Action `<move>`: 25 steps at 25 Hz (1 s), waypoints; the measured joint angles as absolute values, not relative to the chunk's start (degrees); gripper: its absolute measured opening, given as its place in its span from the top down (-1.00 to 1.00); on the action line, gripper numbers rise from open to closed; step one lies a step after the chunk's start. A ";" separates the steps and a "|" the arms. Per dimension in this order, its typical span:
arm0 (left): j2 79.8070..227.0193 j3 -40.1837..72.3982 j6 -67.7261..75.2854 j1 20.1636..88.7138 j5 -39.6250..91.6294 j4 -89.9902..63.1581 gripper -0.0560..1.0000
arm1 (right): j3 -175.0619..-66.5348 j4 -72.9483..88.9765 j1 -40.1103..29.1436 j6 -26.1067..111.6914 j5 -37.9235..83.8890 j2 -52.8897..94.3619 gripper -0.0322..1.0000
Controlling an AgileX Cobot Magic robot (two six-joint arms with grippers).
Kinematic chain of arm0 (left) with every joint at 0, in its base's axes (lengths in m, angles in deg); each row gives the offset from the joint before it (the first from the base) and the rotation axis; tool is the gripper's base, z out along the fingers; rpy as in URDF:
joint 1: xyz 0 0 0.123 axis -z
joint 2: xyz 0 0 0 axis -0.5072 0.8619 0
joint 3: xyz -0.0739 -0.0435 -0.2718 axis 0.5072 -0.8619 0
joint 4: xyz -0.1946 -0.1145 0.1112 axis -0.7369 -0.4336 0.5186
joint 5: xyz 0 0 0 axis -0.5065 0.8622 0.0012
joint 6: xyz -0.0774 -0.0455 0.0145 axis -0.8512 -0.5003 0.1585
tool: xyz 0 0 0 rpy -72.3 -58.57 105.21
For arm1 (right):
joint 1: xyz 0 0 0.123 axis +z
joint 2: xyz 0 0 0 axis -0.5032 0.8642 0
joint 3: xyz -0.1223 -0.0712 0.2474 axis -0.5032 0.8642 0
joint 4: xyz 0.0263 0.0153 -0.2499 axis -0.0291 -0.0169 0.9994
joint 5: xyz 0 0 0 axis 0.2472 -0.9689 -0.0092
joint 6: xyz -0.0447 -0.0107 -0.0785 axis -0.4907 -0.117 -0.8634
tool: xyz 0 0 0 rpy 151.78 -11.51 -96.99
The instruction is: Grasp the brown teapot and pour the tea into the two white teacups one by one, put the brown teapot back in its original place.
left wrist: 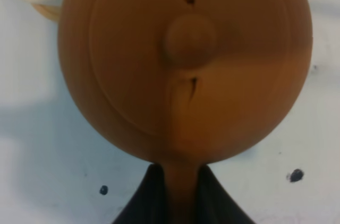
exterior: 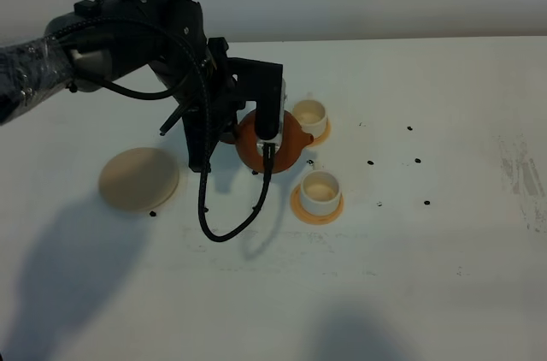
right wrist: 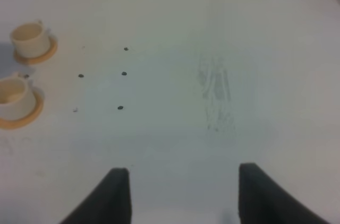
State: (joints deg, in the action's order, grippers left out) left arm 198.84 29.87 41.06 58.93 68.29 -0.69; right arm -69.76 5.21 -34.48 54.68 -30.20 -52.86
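The brown teapot point(exterior: 286, 149) hangs just left of the two white teacups, off the beige coaster point(exterior: 138, 179). My left gripper point(left wrist: 180, 184) is shut on its loop handle point(left wrist: 180, 192), and the lid knob point(left wrist: 188, 41) faces the wrist camera. The far teacup point(exterior: 309, 113) and the near teacup point(exterior: 321, 187) each stand on a small orange coaster. Both show cream insides, and no tea is visible. The right wrist view shows both teacups point(right wrist: 27, 36) point(right wrist: 10, 96) off to one side. My right gripper point(right wrist: 180, 195) is open over bare table and holds nothing.
The left arm point(exterior: 128, 36) and its hanging black cable point(exterior: 222, 233) cover the table's back left. Small dark marks point(exterior: 416, 160) dot the white tabletop right of the cups. A scuffed patch point(exterior: 521, 173) lies near the right edge.
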 joint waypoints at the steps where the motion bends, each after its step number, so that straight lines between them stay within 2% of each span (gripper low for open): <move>1: 198.84 29.87 41.16 59.09 67.98 0.08 0.67 | -69.76 5.21 -34.48 54.68 -30.20 -52.86 0.09; 25: 200.41 29.87 44.64 63.45 65.26 9.23 0.67 | -69.76 5.21 -34.48 54.68 -30.20 -52.86 0.09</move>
State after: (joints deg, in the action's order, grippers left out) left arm 200.41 29.87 44.64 63.45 65.26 9.23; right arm -69.76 5.21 -34.48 54.68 -30.20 -52.86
